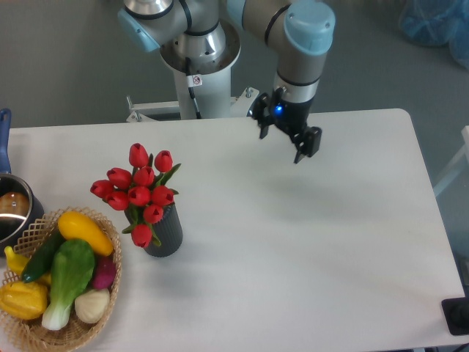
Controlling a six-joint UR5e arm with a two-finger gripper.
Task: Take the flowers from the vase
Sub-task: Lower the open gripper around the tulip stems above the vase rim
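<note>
Overhead view of a white bench (293, 249) with a single arm reaching in from the far edge. The gripper (282, 141) hangs above the far middle of the bench, its two dark fingers (302, 149) spread apart with nothing between them; a blue light glows on the wrist. The flowers (138, 192), a bunch of red tulip buds with green stems and leaves, stand upright in the vase (165, 233), a dark ribbed cylinder on the left part of the bench, well apart from the gripper. The buds rise above and lean slightly left of the vase mouth. Just beside the vase, at the lower left corner, a woven basket (37, 229) holds yellow, green, purple and white vegetables (69, 271). At the left edge, a metal pot (11, 209) touches or nearly touches the basket rim. The arm's pedestal base (198, 66) stands behind the bench on a grey floor.
</note>
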